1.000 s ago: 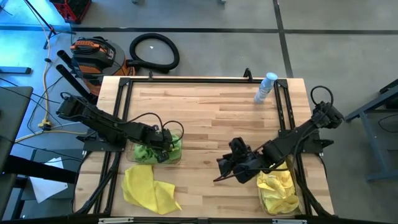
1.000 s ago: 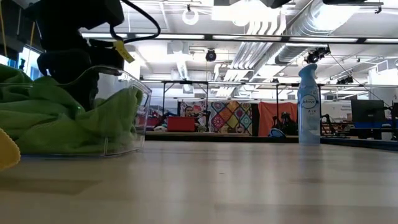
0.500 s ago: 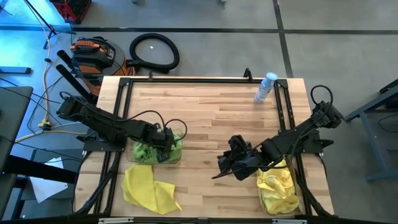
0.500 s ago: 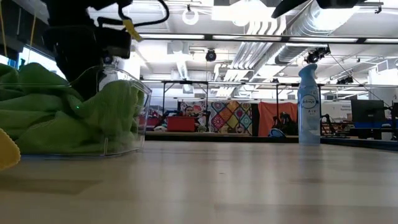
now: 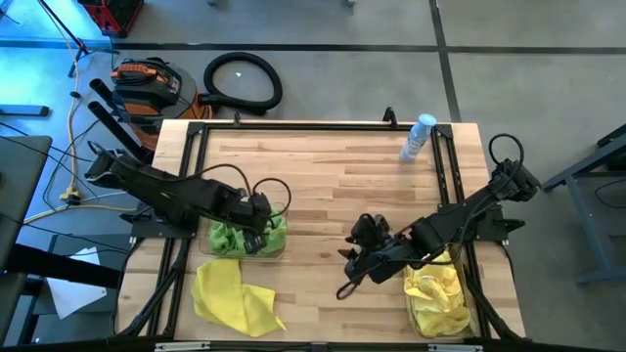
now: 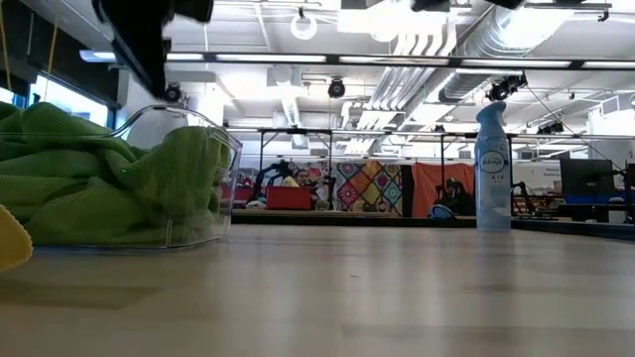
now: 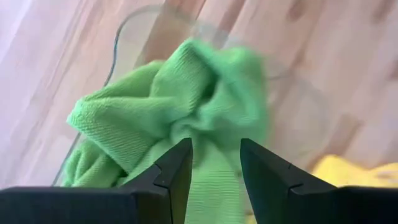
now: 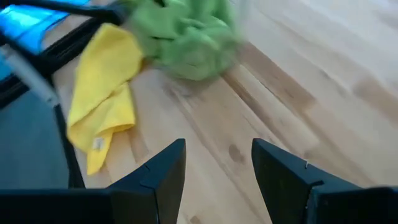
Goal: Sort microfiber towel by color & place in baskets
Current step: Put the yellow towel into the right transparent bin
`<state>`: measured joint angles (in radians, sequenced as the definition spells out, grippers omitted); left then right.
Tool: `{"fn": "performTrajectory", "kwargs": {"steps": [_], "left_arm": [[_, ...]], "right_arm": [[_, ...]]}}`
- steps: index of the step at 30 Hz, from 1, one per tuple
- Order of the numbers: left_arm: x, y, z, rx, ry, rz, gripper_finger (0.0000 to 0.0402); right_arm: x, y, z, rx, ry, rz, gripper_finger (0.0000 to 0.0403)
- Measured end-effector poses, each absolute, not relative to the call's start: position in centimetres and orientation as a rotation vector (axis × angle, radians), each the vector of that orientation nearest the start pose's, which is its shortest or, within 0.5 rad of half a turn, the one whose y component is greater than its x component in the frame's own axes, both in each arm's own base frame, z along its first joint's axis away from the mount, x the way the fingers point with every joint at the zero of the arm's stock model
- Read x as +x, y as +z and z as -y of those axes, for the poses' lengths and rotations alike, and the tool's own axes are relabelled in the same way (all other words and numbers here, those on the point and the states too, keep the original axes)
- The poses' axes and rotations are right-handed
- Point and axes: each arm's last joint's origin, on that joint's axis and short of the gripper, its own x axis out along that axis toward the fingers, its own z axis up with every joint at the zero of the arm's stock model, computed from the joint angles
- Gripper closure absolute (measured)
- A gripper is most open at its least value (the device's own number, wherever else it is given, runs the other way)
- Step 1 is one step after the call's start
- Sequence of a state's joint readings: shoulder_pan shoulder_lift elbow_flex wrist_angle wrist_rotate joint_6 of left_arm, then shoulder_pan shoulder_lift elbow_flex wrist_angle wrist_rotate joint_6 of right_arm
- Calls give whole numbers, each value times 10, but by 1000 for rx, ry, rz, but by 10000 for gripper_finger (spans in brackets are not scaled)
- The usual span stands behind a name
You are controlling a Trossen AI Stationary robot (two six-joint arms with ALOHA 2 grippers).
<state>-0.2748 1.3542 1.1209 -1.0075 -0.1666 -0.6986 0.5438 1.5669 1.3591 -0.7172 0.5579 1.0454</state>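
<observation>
A clear basket (image 5: 278, 244) at the table's left holds a pile of green microfiber towels (image 5: 240, 237), which heap above its wall (image 6: 223, 169) in the low view. My left gripper (image 5: 260, 217) hangs open above the green pile (image 7: 180, 106) and touches nothing. A yellow towel (image 5: 235, 298) lies spread on the table near the front edge, in front of that basket. At the right, a second clear basket (image 5: 468, 318) holds yellow towels (image 5: 437, 293). My right gripper (image 5: 350, 264) is open and empty above the bare table, left of the yellow basket.
A clear spray bottle (image 5: 418, 137) stands at the far right of the table. Black metal frames (image 5: 186, 196) (image 5: 452, 186) run along both sides. Bare wood lies in the middle between the two baskets.
My left gripper has risen straight up out of the green basket, almost leaving the low view; the green towels stay heaped in the basket. My right gripper has rolled about its own axis while staying in place.
</observation>
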Motion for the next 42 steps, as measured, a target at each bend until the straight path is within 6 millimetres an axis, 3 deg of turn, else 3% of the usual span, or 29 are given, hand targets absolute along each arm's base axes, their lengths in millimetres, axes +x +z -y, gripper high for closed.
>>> {"fn": "performTrajectory", "kwargs": {"steps": [4,11,16,21,28,31,34,42], "left_arm": [[233,298,69,-380,290,-1082,277],[203,326,79,-381,211,-982,277],[177,338,80,-375,193,-954,277],[158,348,80,-376,139,-924,277],[137,353,75,-345,103,-940,277],[131,353,74,-331,98,-952,277],[129,353,74,-320,93,-961,277],[126,352,79,-286,62,-970,277]], "right_arm": [[302,302,-167,303,-245,-621,221],[343,280,-196,13,55,-490,221],[368,267,-202,104,32,-389,221],[405,273,-214,117,-1,-415,221],[457,274,-230,86,-88,-629,221],[471,261,-237,99,-113,-715,221],[479,233,-244,168,-80,-716,221],[471,185,-252,523,-120,-853,221]]}}
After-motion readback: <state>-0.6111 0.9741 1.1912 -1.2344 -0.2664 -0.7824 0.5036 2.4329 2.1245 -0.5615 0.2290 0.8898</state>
